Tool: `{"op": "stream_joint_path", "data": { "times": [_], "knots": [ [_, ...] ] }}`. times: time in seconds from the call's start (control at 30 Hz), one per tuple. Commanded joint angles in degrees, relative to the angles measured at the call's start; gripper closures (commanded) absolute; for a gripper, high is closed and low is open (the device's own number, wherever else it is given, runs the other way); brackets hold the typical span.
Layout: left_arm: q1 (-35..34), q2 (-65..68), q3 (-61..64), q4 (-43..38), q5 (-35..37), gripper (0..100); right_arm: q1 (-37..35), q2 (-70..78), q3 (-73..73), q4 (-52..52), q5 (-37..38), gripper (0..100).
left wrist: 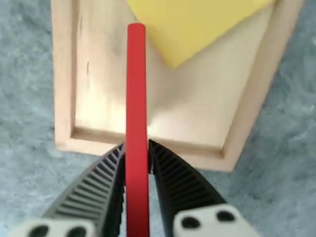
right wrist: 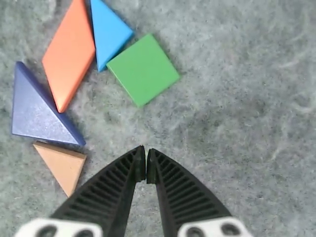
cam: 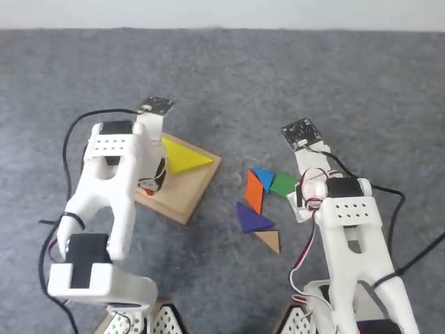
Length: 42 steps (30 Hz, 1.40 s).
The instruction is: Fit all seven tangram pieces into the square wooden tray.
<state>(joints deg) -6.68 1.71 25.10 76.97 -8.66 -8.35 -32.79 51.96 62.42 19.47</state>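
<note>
In the left wrist view my left gripper [left wrist: 136, 147] is shut on a red piece [left wrist: 136, 89], held on edge above the square wooden tray [left wrist: 64, 94]. A yellow triangle [left wrist: 197, 24] lies in the tray's far corner. From above, the tray [cam: 188, 198] sits left of centre with the yellow triangle [cam: 183, 157] inside. My right gripper [right wrist: 146, 150] is shut on nothing, over bare carpet near the loose pieces: green square [right wrist: 143, 69], blue triangle [right wrist: 108, 29], orange parallelogram [right wrist: 69, 52], dark blue triangle [right wrist: 37, 111] and tan triangle [right wrist: 61, 165].
Grey carpet covers the table. The loose pieces cluster between the arms: green [cam: 284, 184], blue [cam: 263, 175], orange [cam: 254, 192], dark blue [cam: 253, 218], tan [cam: 269, 240]. Cables trail from both arms. Open carpet lies beyond the tray and the cluster.
</note>
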Motion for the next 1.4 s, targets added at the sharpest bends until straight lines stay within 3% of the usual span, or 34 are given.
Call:
{"op": "stream_joint_path", "data": {
  "times": [0.0, 0.13, 0.4, 0.6, 0.87, 1.37],
  "knots": [
    [1.0, -3.9, -0.2, -0.5, 2.6, 99, -0.3, -1.0, -0.2, -0.7, -0.5, 99.1],
    [2.4, -8.5, 0.0, 1.6, 5.9, 99, -0.3, -1.0, -0.2, -0.7, -0.5, 99.1],
    [13.1, -12.9, 1.8, 0.2, 8.8, 99, -2.0, -1.0, 0.7, -0.7, -0.5, 99.1],
    [13.5, -15.6, 3.2, -5.4, 14.2, 99, -2.0, -1.0, 0.8, -0.7, -0.5, 99.1],
    [13.2, -10.6, 12.1, -17.2, 14.7, 98, -2.1, -1.0, 1.3, -0.7, -0.5, 99.1],
    [13.0, -5.4, 12.3, -17.9, 16.4, 98, -2.1, -1.0, 1.3, -0.7, -0.5, 99.1]
  ]
}}
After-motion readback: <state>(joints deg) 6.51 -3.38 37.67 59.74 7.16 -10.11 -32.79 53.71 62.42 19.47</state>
